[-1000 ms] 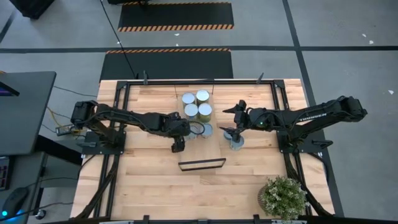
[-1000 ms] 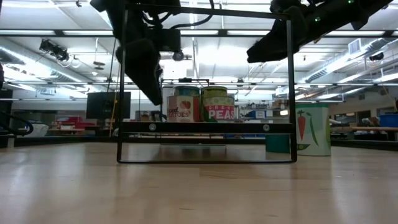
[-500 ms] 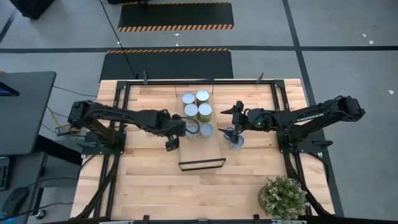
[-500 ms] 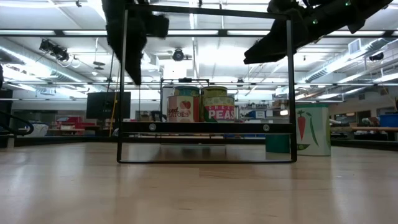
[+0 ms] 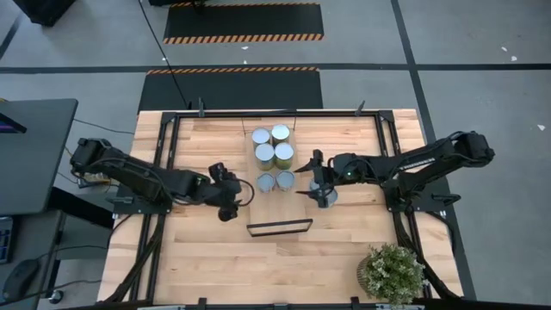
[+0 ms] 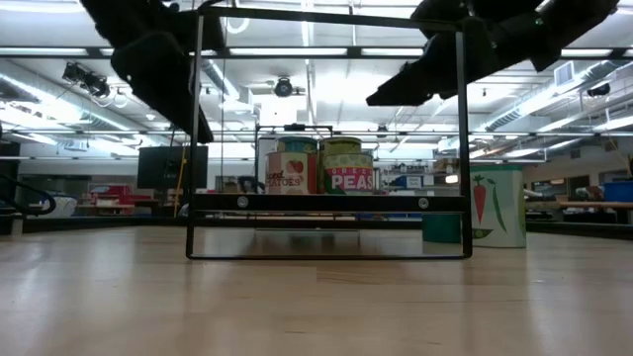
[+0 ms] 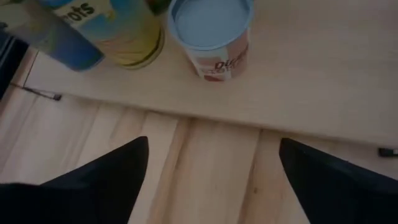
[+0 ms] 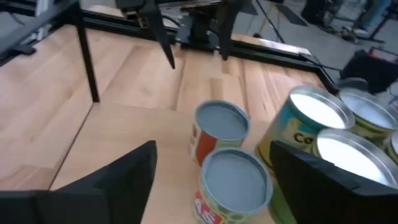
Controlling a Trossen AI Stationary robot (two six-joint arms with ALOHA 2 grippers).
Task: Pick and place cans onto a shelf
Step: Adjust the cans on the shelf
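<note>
Left end effector [image 5: 225, 207] pulled back from the shelf [image 5: 277, 205], fingers spread wide and empty. 6 cans [image 5: 273, 155] on the shelf; 2 cans [image 5: 328, 197] on the table beside it, under the right end effector [image 5: 317, 178], open, closing in. Likely next pick.

A can [image 6: 348, 170] on the shelf [image 6: 326, 202] reads "PEAS".
</note>
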